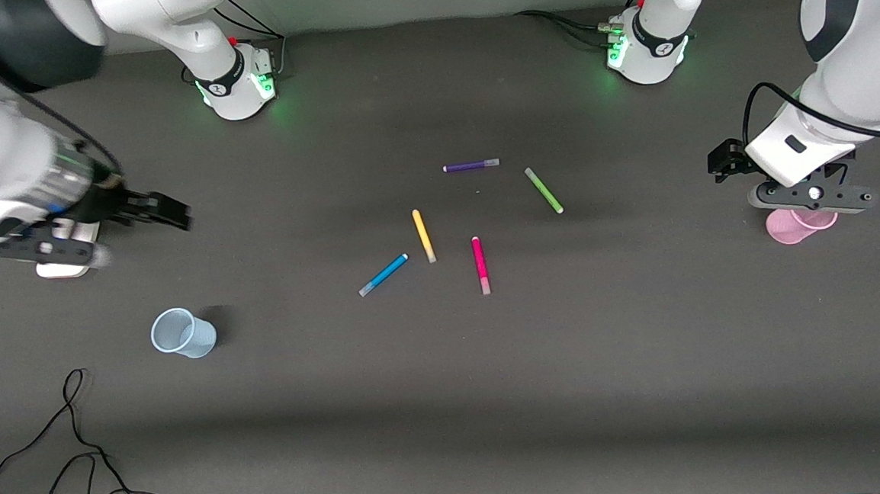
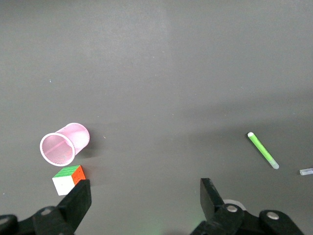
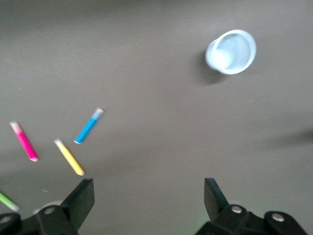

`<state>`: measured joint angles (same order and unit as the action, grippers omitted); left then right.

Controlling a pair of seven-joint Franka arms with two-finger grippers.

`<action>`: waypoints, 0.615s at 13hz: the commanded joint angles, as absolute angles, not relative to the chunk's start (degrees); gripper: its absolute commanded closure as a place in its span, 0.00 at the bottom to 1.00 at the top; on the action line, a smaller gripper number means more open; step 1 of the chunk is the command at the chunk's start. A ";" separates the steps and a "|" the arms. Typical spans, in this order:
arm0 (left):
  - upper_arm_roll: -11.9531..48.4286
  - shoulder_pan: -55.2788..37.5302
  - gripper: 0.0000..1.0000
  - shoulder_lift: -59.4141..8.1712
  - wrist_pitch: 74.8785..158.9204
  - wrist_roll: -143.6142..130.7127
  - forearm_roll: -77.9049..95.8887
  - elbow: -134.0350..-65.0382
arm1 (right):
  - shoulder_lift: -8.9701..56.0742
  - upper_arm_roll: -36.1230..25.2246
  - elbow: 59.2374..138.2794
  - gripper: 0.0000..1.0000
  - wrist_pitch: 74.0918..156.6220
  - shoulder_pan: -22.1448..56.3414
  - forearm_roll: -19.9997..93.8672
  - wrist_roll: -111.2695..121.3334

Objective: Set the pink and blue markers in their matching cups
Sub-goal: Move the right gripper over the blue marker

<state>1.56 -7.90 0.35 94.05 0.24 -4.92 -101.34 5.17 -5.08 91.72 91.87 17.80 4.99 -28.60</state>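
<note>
The pink marker and the blue marker lie flat at the table's middle, apart from each other. The pale blue cup stands toward the right arm's end, and the pale pink cup toward the left arm's end. My right gripper hangs open and empty over the table near the blue cup. Its wrist view shows the blue cup, blue marker and pink marker. My left gripper hangs open and empty over the pink cup's area. Its wrist view shows the pink cup.
A yellow marker lies between the blue and pink ones. A green marker and a purple marker lie farther from the front camera. A colour cube sits beside the pink cup. Black cables trail at the near edge.
</note>
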 commanded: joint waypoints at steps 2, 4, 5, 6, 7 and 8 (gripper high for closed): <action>0.70 -8.88 0.01 0.79 93.16 0.18 -4.48 -101.16 | 9.57 -5.62 90.61 0.00 97.45 24.50 9.14 -49.86; 0.70 -8.88 0.01 0.79 93.25 0.26 -4.48 -101.16 | 12.20 -5.62 90.53 0.00 101.06 29.16 8.70 -60.86; 0.79 -8.88 0.01 0.79 93.25 0.26 -4.48 -101.16 | 13.26 -5.62 90.53 0.00 102.99 31.18 8.35 -65.87; 0.70 -8.88 0.01 0.79 93.25 0.26 -4.48 -101.16 | 14.40 -5.62 90.35 0.00 104.40 33.12 8.26 -70.88; 0.70 -8.79 0.01 0.79 93.25 0.26 -4.48 -101.16 | 15.98 -5.71 89.13 0.00 105.11 35.14 8.17 -75.89; 0.70 -8.79 0.01 0.79 93.25 0.26 -4.48 -101.16 | 18.00 -5.71 87.38 0.00 105.20 36.98 8.09 -80.81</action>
